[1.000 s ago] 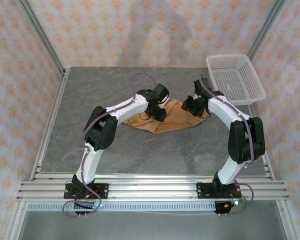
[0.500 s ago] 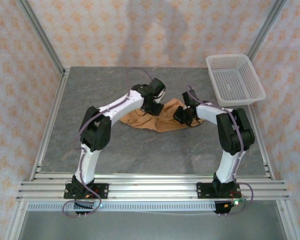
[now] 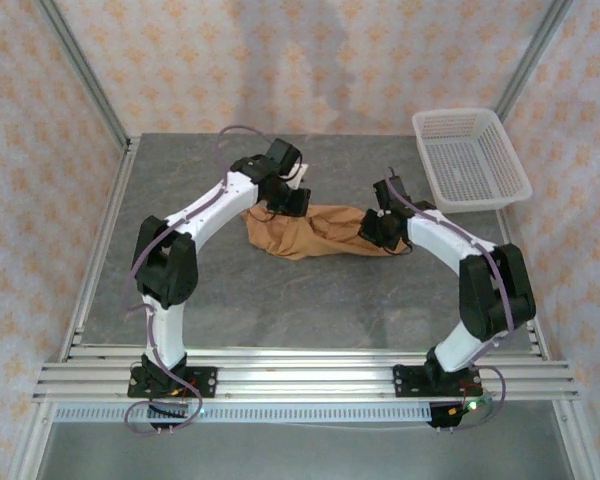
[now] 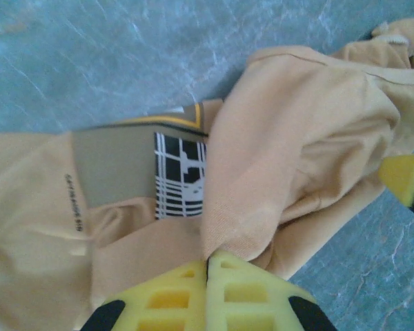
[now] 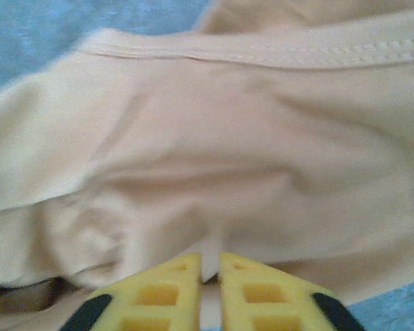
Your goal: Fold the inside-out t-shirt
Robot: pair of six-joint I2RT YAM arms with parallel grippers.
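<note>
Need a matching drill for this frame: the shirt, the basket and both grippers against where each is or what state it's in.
Things:
1. orange-tan cloth t-shirt
2. white plastic mesh basket
3. left gripper
4. right gripper

Place or state:
a. slightly open at cloth near a stitched hem
b. far right corner of the grey table
c. bunched up mid-table
d. shut on cloth next to the printed white label

Pairs: 1-c, 2-b, 3-d, 4-a
</note>
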